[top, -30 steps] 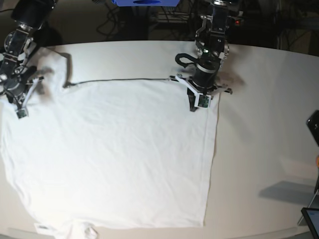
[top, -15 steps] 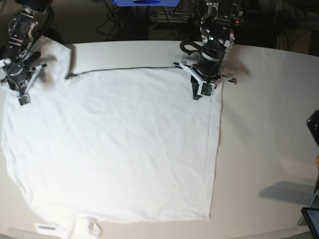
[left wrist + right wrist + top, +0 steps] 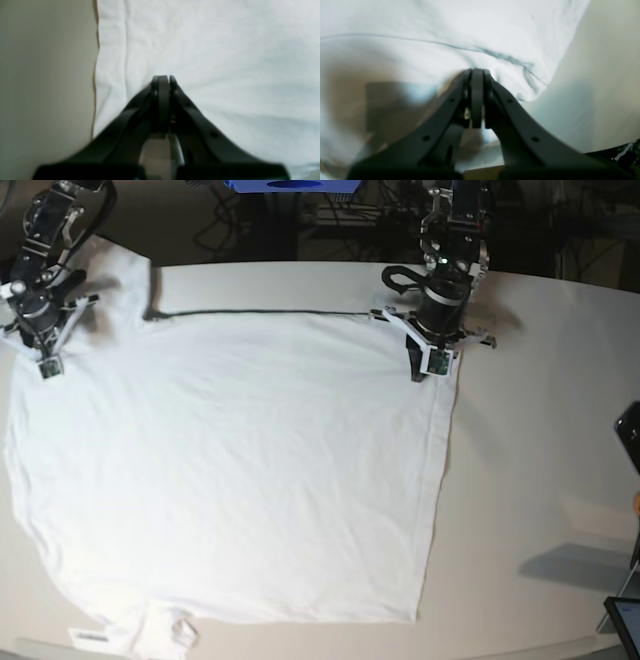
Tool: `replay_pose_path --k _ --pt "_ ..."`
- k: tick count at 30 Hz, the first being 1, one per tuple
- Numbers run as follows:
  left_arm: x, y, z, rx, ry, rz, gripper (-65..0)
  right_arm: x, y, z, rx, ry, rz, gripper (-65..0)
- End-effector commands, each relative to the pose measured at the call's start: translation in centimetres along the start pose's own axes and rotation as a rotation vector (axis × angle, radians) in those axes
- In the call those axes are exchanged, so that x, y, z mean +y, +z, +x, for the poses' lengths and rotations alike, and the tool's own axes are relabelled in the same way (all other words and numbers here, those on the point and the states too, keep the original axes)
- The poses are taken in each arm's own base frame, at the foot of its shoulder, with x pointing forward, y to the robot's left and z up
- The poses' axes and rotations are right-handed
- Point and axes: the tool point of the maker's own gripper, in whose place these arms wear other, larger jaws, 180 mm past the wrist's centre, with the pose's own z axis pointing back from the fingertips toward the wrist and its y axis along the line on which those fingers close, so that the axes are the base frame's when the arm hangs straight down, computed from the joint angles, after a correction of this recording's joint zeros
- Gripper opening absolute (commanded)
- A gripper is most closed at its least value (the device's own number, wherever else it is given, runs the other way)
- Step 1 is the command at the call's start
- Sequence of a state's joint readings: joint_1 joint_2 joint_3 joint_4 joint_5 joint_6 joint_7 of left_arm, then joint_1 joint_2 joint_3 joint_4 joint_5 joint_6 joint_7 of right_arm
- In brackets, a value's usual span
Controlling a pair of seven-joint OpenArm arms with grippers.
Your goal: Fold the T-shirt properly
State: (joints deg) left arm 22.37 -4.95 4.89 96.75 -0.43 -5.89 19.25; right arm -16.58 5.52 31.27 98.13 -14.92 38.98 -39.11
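From my station, the T-shirt (image 3: 230,470) lies spread nearly flat on the desk (image 3: 540,430), neck end toward the left; I judge 0 folds made yet. At the far edge, the left end effector (image 3: 433,365) and right end effector (image 3: 45,363) each pinch its cloth.

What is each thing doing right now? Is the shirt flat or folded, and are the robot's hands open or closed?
T-shirt: spread out flat on the table, not yet folded, its far edge pinched at two spots.
Left gripper: shut on the T-shirt near its far corner.
Right gripper: shut on the T-shirt at the other far end.
Table: holding the shirt, bare at the side.
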Motion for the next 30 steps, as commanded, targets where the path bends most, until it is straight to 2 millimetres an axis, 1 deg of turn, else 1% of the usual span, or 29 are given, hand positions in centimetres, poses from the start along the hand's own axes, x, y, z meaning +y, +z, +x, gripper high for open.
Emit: replay_pose_path --k 1,3,4,7,9,11,12,14,15,16,18,19,21,23,24,25,26,27,28,30 --pt "1.0 0.2 -0.9 0.048 -0.016 0.034 -65.0 0.2 0.1 -2.2 0.095 0.029 0.006 -63.3" --pt "1.0 0.1 -0.6 0.042 -0.014 0.036 -65.0 -0.1 0.4 -1.5 0.075 0.036 -0.004 -63.1" --pt "0.9 -0.1 -0.2 0.033 -0.012 0.034 -65.0 -0.5 0.8 -0.9 0.056 0.041 -0.019 -63.0" --pt "0.7 -0.3 1.7 -0.012 -0.007 0.032 -65.0 -2.1 2.9 2.2 -0.031 0.071 -0.092 -62.8" --pt "0.7 0.1 3.7 -0.066 -0.002 0.036 -65.0 -3.4 4.4 4.1 -0.081 0.092 -0.146 -62.8" --pt "1.0 0.8 6.0 -0.124 0.005 0.053 -65.0 -4.4 5.0 5.3 -0.111 0.084 -0.180 -62.8" --pt "1.1 1.0 6.8 -0.146 0.005 0.057 -65.0 -4.9 5.0 5.2 -0.111 0.078 -0.191 -62.8" --pt "1.3 1.6 7.8 -0.153 0.001 0.063 -65.0 -6.3 5.3 5.0 -0.107 0.053 -0.222 -62.7" --pt "1.4 1.8 8.0 -0.145 -0.001 0.066 -65.0 -6.6 5.4 5.0 -0.111 0.035 -0.231 -62.7" --pt "1.5 2.0 8.3 -0.139 -0.001 0.066 -65.0 -7.2 5.4 4.6 -0.098 0.017 -0.244 -62.5" --pt "1.6 2.3 8.4 -0.122 0.002 0.068 -65.0 -8.3 5.4 3.9 -0.070 -0.041 -0.259 -61.8" --pt "1.7 2.5 8.2 -0.109 -0.001 0.070 -65.0 -8.9 5.5 3.7 -0.073 -0.085 -0.256 -59.8" --pt "2.3 2.9 7.3 -0.082 -0.022 0.078 -65.0 -10.0 6.1 2.8 -0.082 -0.185 -0.251 -52.7" --pt "3.2 3.2 6.5 -0.060 -0.021 0.099 -65.0 -11.5 6.7 1.9 -0.078 -0.260 -0.260 -43.1" --pt "3.7 3.4 6.1 -0.049 -0.019 0.114 -64.3 -12.0 6.8 1.3 -0.061 -0.278 -0.257 -38.3" --pt "4.2 3.6 5.7 -0.038 -0.017 0.127 -61.6 -11.9 6.8 1.1 -0.050 -0.289 -0.244 -34.0" --pt "4.8 3.8 5.2 -0.026 -0.016 0.142 -58.4 -11.7 6.7 1.0 -0.044 -0.297 -0.231 -30.9" --pt "5.3 4.0 4.8 -0.017 -0.015 0.154 -55.4 -11.6 6.7 0.8 -0.039 -0.305 -0.222 -29.5" --pt "5.7 4.3 4.3 -0.005 -0.014 0.167 -52.4 -11.4 6.6 0.9 -0.036 -0.308 -0.210 -29.5" --pt "6.4 4.6 3.9 0.006 -0.014 0.185 -50.4 -10.7 6.3 0.6 -0.023 -0.323 -0.183 -29.5"
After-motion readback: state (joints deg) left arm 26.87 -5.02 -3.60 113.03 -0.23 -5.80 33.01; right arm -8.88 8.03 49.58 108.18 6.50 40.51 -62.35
